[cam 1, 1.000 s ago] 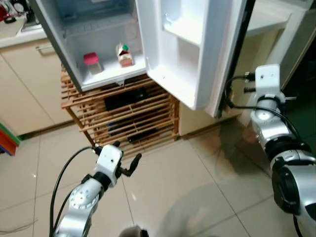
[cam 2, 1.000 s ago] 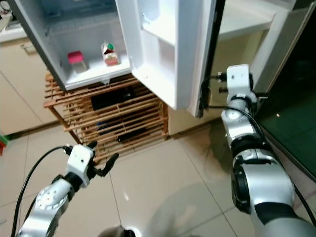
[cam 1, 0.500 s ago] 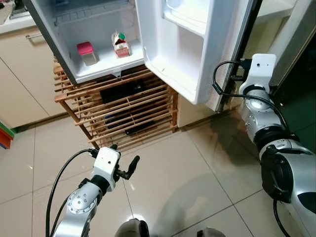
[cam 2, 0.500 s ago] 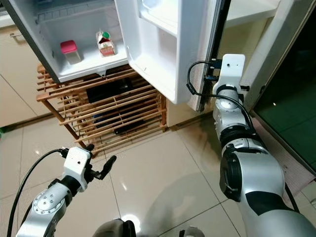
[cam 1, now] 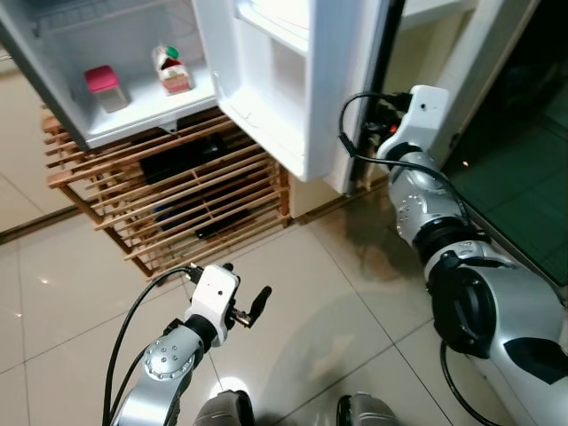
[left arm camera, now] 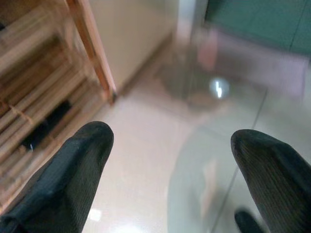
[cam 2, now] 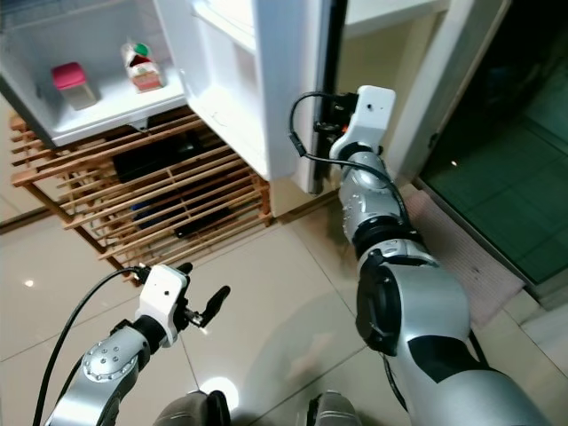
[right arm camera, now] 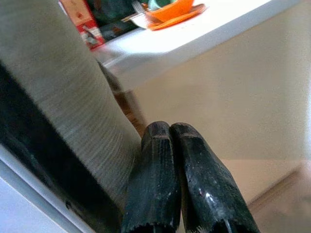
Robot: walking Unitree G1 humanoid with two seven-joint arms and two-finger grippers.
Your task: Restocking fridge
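Note:
The fridge stands open, its white door [cam 1: 288, 84] swung out towards me. On the bottom shelf [cam 1: 142, 111] sit a pink-lidded container [cam 1: 104, 86] and a small carton [cam 1: 171, 71]. My right arm [cam 1: 424, 106] reaches to the outer edge of the door. Its gripper [right arm camera: 168, 128] is shut, fingers pressed together with nothing between them, right beside the door's dark edge [right arm camera: 53, 145]. My left gripper [cam 1: 256, 303] hangs low over the floor tiles in front of the rack, open and holding nothing, its fingers [left arm camera: 68, 170] spread wide.
A wooden slatted rack [cam 1: 177, 191] with dark items stands under the fridge. A white counter [right arm camera: 204, 34] with an orange dish [right arm camera: 171, 9] lies beyond the door. A dark glass door [cam 1: 519, 151] is at the right. Glossy tiles [cam 1: 337, 293] spread before me.
The whole picture has slid left as the camera swung right. My right wrist has turned in closer to the door's edge. The left arm has moved a little lower and sideways.

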